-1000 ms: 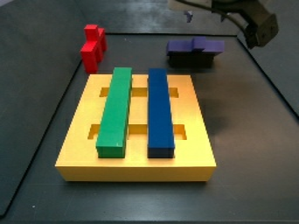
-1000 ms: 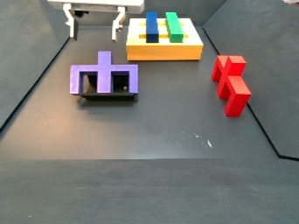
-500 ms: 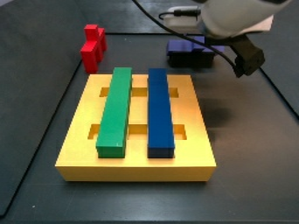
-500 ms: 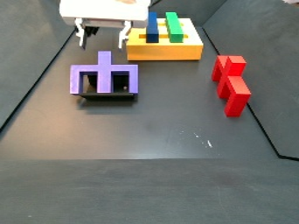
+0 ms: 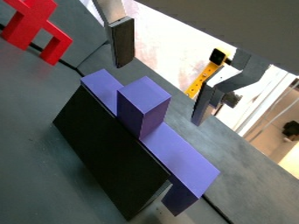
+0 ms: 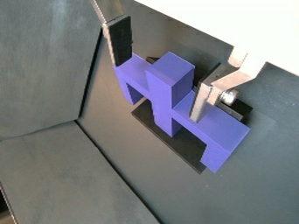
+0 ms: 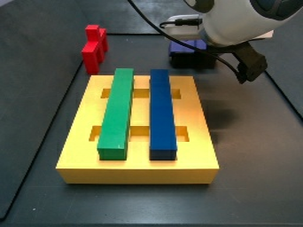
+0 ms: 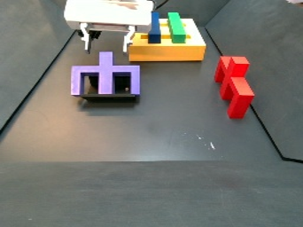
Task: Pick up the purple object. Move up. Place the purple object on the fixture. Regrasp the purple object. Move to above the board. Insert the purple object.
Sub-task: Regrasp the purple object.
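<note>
The purple object (image 8: 108, 81) rests on the fixture (image 8: 110, 97), its crossbar lying across the black holder and its outer prongs pointing down and only the centre prong sticking up, as both wrist views show. The gripper (image 6: 176, 66) hangs just above it with its two silver fingers spread apart and nothing between them but the middle prong (image 6: 170, 86). In a wrist view one pad (image 5: 122, 42) stands off one side of that prong and the opposite finger (image 5: 212, 94) off the other, both clear of the purple surface. So the piece lies ahead of the tilted tool, its long axis running along the line between the fingers, which to my eye suits a regrasp on the centre prong after a short descent.

Beyond the tool, the dark floor (image 8: 166, 133) is bare around the fixture. The board (image 7: 140, 129), with its green bar (image 7: 115, 113) and blue bar (image 7: 161, 111), sits near the gripper, and the red block (image 8: 235, 82) lies well apart.
</note>
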You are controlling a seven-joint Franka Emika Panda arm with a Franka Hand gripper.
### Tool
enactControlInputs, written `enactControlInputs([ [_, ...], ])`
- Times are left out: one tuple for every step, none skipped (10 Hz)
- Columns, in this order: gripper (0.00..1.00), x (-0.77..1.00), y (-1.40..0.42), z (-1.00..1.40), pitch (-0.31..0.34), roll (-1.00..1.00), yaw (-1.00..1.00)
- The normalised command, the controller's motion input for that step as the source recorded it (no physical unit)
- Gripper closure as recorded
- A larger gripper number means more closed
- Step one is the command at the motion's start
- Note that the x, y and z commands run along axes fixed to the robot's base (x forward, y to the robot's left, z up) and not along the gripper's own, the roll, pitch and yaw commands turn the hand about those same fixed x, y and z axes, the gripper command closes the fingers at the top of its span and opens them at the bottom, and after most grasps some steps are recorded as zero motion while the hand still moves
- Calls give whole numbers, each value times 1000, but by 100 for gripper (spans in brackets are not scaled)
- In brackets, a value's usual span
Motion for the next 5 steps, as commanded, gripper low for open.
enactControlInputs([
  [0, 71, 20, 0, -37, -320, 343],
  [0, 66, 37, 0, -51, -391, 374],
  [0, 17, 0, 0, -37, -363, 317],
  [0, 6, 0, -111, 0, -123, 251],
  [0, 0, 111, 0, 0, -123, 0],
])
